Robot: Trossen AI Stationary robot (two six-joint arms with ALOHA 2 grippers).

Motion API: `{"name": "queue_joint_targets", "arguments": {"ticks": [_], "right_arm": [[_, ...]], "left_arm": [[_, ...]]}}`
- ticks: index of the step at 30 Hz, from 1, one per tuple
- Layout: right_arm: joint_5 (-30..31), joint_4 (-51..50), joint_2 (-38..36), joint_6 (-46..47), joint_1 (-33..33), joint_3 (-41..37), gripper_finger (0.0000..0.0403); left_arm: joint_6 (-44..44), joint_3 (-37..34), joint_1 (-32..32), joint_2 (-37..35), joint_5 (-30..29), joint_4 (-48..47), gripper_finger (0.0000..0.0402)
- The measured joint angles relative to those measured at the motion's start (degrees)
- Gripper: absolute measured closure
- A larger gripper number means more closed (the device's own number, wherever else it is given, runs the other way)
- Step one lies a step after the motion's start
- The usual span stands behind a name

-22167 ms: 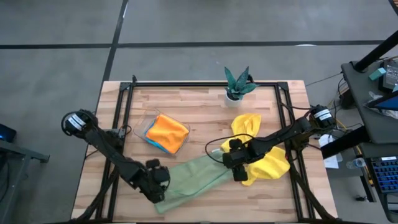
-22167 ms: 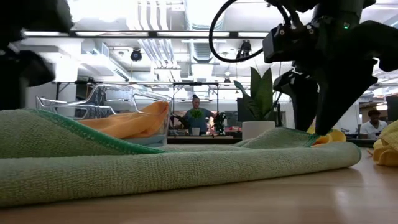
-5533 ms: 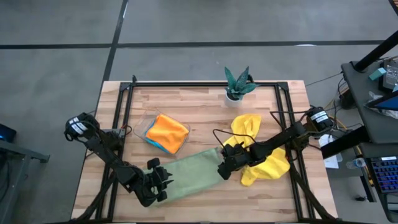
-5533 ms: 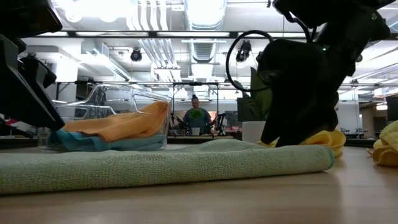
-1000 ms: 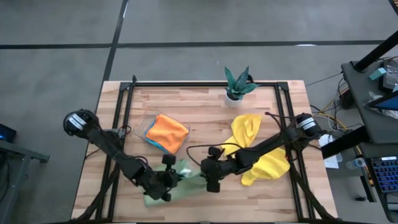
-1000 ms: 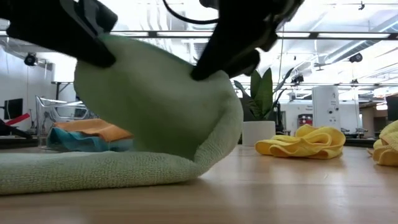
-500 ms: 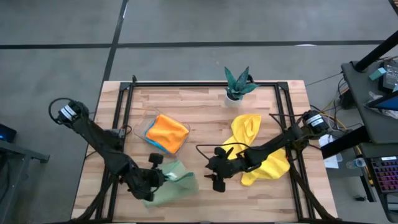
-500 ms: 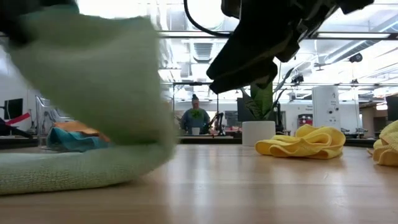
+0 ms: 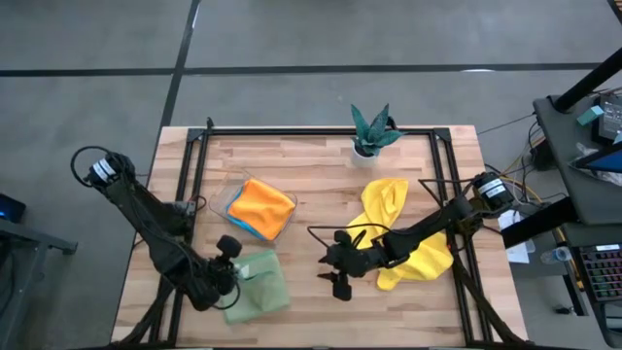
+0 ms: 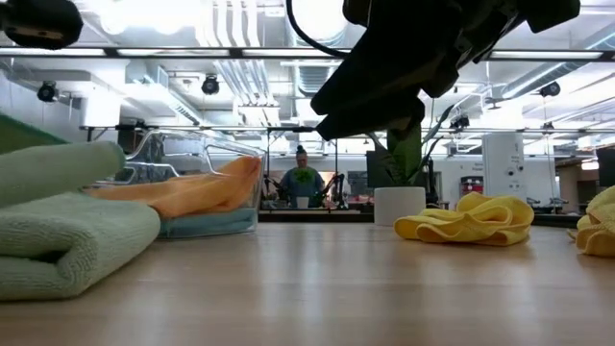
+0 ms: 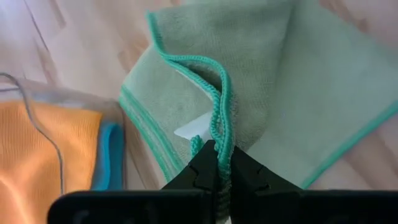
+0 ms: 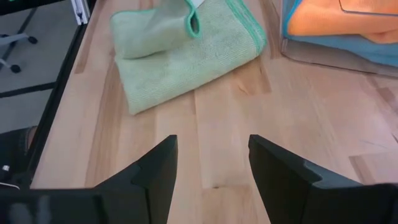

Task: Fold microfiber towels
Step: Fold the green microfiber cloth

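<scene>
The pale green towel (image 9: 259,297) lies folded into a thick pad near the table's front left and also shows in the low view (image 10: 67,240). My left gripper (image 9: 237,276) is shut on its hem, seen close up in the left wrist view (image 11: 217,163). My right gripper (image 9: 336,284) hangs open over bare wood to the right of the green towel (image 12: 186,50), holding nothing (image 12: 211,171). An orange towel (image 9: 262,205) rests on a blue one in the clear tray (image 9: 229,194). The yellow towels (image 9: 408,238) lie crumpled on the right. My left gripper pinches the green towel's teal-stitched hem (image 11: 219,127) between its two shut fingers, where the hem is doubled into a small loop. The fingers slant down from above. The held top layer (image 10: 53,163) rises slightly off the stack; the rest lies on the table.
A small teal-leaved plant in a white pot (image 9: 370,133) stands at the far edge. A black frame rail (image 9: 199,185) runs along the table's left side. Bare wood (image 9: 321,321) lies between the green towel and the yellow pile. A person (image 10: 304,183) sits far back in the room.
My left gripper has carried the green towel's raised end toward the table's left edge and tipped downward, and is now shut. The towel, a long strip a few seconds ago, is now folded over itself into a compact pad at the front left.
</scene>
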Motion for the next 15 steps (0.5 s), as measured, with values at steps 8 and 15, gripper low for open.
{"name": "queue_joint_targets", "arguments": {"ticks": [8,15], "right_arm": [[0.0,-0.1,0.1,0.0,0.0,0.0,0.0215],[0.0,0.0,0.1,0.0,0.0,0.0,0.0215]], "left_arm": [[-4.9,-1.7,0.1,2.6,-0.7,-0.1,0.0381],[-9.4,-1.5,0.2,5.0,-0.4,-1.1,0.0294]]}}
